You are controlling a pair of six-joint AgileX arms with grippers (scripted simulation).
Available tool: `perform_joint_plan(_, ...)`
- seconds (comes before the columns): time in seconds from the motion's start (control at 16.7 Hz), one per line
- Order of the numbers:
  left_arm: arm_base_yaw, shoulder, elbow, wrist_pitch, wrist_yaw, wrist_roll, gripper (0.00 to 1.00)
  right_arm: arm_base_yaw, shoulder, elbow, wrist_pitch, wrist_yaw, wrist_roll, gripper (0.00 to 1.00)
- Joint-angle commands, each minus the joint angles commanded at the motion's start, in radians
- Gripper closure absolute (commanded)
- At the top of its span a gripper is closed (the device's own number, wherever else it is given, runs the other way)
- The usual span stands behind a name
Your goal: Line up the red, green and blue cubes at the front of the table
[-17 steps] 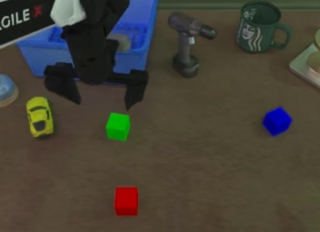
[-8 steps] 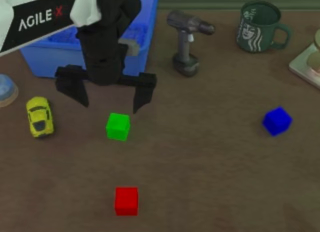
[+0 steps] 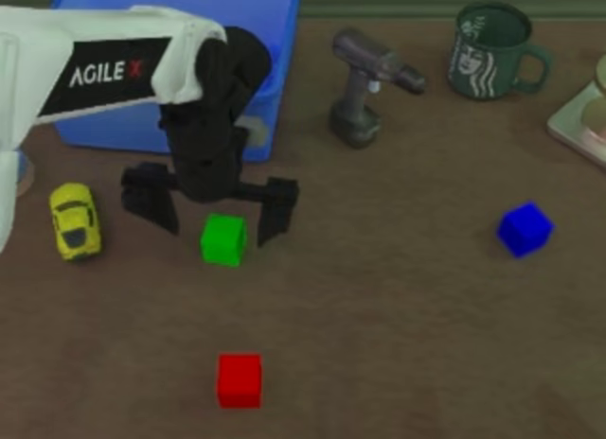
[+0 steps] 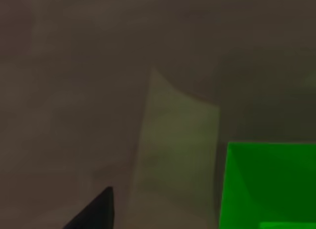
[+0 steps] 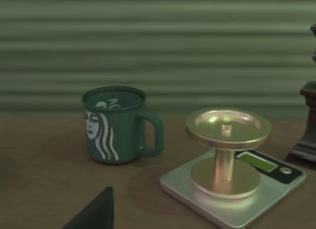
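Fingers of the left gripper (image 3: pixel 222 210) stood spread wide, released, one on each side of the green cube (image 3: pixel 223 239) and slightly behind it, holding nothing. Whether they touched the cube could not be told from above. The left wrist view showed the cube's green face (image 4: pixel 269 182) close by, with one dark fingertip (image 4: pixel 96 214) beside it on bare table (image 4: pixel 74 91).

The green cube sat left of the table's middle, between the yellow car (image 3: pixel 75 220) and open wood. The red cube (image 3: pixel 239 379) lay almost straight in front of it, close to the front edge. The blue cube (image 3: pixel 525 228) rested well apart toward the right edge, about as far back as the green one.

Judged from this layout, only the red cube looked placed at the front; green and blue had yet to join it in a row. The step in hand seemed to be the grasp of the green cube, not yet closed.

The right arm was out of the top view; its wrist camera looked at the green mug (image 5: pixel 115 125) and a scale (image 5: pixel 232 182) near the back right corner, with one dark fingertip at the picture's lower edge. I could not tell that gripper's state. A blue bin (image 3: pixel 270 75) and a drill (image 3: pixel 365 89) stood along the back edge.
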Motion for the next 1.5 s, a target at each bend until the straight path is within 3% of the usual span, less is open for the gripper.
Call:
perform_joint_plan(0.36,0.000,0.019,-0.037,0.053,0.000,0.000,0.00,0.000,0.000,0.000,0.000,0.000,0.000,0.00)
perform_joint_plan(1.14,0.000,0.019,-0.037,0.053,0.000,0.000,0.98,0.000,0.000,0.000,0.000,0.000,0.000,0.00)
perform_joint_plan(1.5,0.000,0.019,-0.037,0.053,0.000,0.000,1.00,0.000,0.000,0.000,0.000,0.000,0.000,0.00)
